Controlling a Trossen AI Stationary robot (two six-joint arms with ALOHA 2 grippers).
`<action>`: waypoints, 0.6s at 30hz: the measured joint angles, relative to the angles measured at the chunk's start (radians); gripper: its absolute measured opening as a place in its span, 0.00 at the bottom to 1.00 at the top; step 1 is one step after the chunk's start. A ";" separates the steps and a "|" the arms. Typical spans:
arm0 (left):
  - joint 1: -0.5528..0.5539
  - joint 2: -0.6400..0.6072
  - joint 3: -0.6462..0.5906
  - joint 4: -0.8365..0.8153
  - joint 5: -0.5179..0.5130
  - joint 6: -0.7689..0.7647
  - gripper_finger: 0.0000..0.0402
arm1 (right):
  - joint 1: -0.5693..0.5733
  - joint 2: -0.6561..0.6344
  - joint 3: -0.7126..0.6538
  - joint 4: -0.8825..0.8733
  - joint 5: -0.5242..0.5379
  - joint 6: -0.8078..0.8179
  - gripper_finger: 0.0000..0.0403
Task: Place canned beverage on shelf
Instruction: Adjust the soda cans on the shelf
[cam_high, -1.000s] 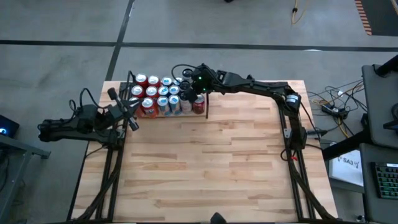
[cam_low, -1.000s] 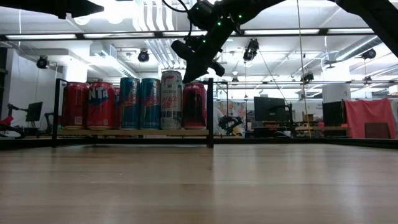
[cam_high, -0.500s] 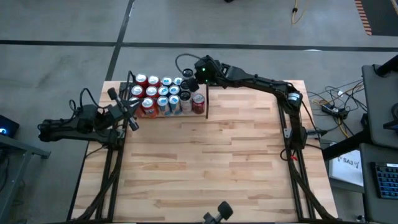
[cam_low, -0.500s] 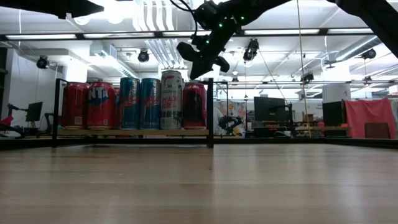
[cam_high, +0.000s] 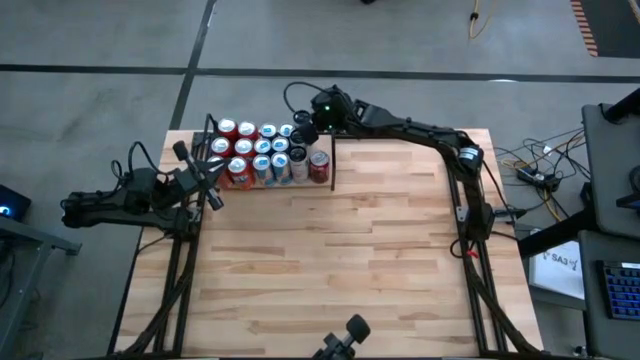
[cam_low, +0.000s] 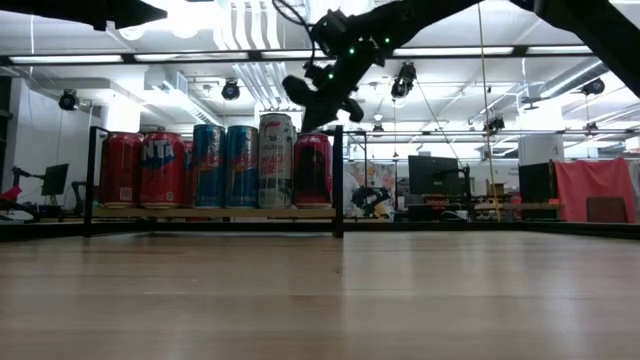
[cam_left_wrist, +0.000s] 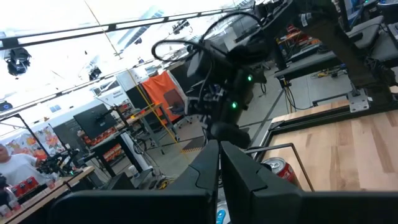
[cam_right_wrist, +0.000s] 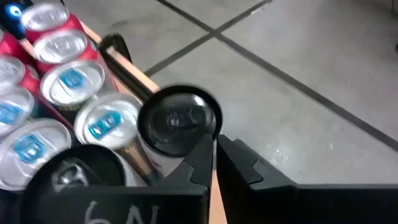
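Red, blue and silver cans (cam_high: 262, 152) stood packed in rows on the shelf (cam_low: 212, 212), a narrow black-framed bay with a light plank floor at the far left part of the wooden table (cam_high: 330, 260). 1 red can (cam_high: 319, 163) sat at the near right corner of the bay, beside a black-topped can (cam_right_wrist: 179, 118). Right gripper (cam_high: 303, 132) hovered above the bay's right end, fingers pressed together, holding nothing, clear of the can tops in the low view. Left gripper (cam_high: 212, 178) waited at the bay's left edge, fingers likewise together and empty. Grey floor lay beyond the table.
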 joint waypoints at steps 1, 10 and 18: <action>0.000 0.000 0.000 0.000 0.000 0.000 0.00 | 0.000 0.009 0.000 0.002 0.000 0.000 0.02; 0.000 0.000 0.000 -0.004 0.000 0.000 0.00 | 0.005 0.039 -0.001 0.013 -0.003 0.014 0.02; 0.000 0.000 0.000 -0.007 0.000 0.000 0.00 | 0.019 0.036 0.014 0.000 0.011 0.001 0.02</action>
